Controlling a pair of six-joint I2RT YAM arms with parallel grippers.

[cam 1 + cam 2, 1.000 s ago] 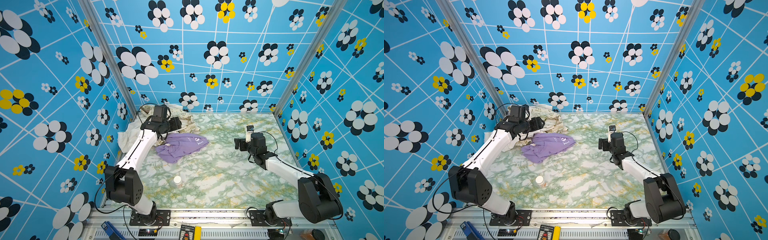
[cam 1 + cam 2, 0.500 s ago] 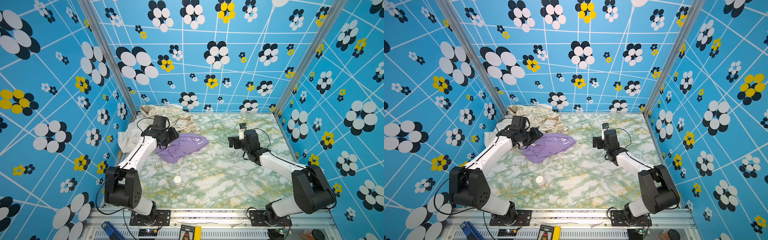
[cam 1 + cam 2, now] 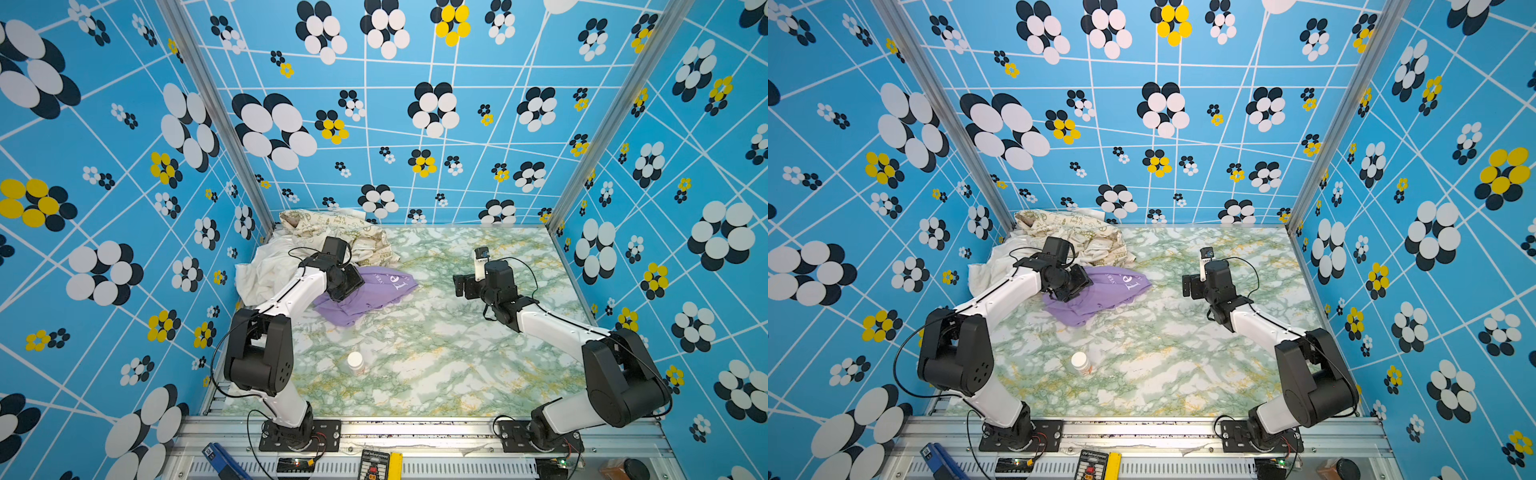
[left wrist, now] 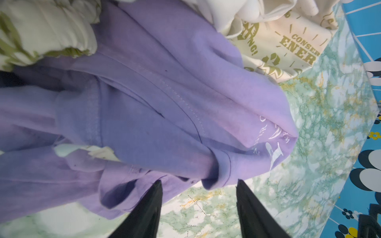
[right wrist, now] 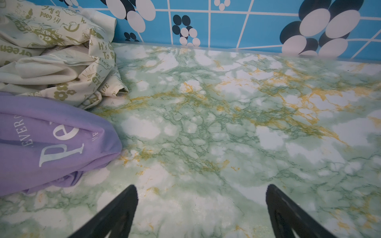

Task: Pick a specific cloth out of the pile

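Observation:
The lilac cloth (image 3: 376, 293) (image 3: 1111, 291) lies crumpled on the marble table, its far edge against the pile. The pile holds a cream printed cloth (image 3: 332, 232) and a plain white cloth (image 3: 266, 270) in the far-left corner. My left gripper (image 3: 347, 286) (image 3: 1073, 286) hovers low over the cloth's left part. In the left wrist view the cloth (image 4: 165, 103) fills about half the frame and my left gripper (image 4: 199, 182) is open, fingertips at the cloth's edge, bare table between them. My right gripper (image 3: 461, 286) (image 5: 201, 188) is open and empty, right of the cloth (image 5: 51, 140).
A small white bottle (image 3: 355, 362) (image 3: 1079, 362) lies on the table (image 3: 436, 353) toward the front, in front of the cloth. Blue patterned walls close in the back and both sides. The cream printed cloth (image 5: 61, 61) shows in the right wrist view against the back wall.
My left gripper came forward off the pile and down over the lilac cloth, its jaws narrowing. My right gripper shifted left toward the cloth, still wide open.

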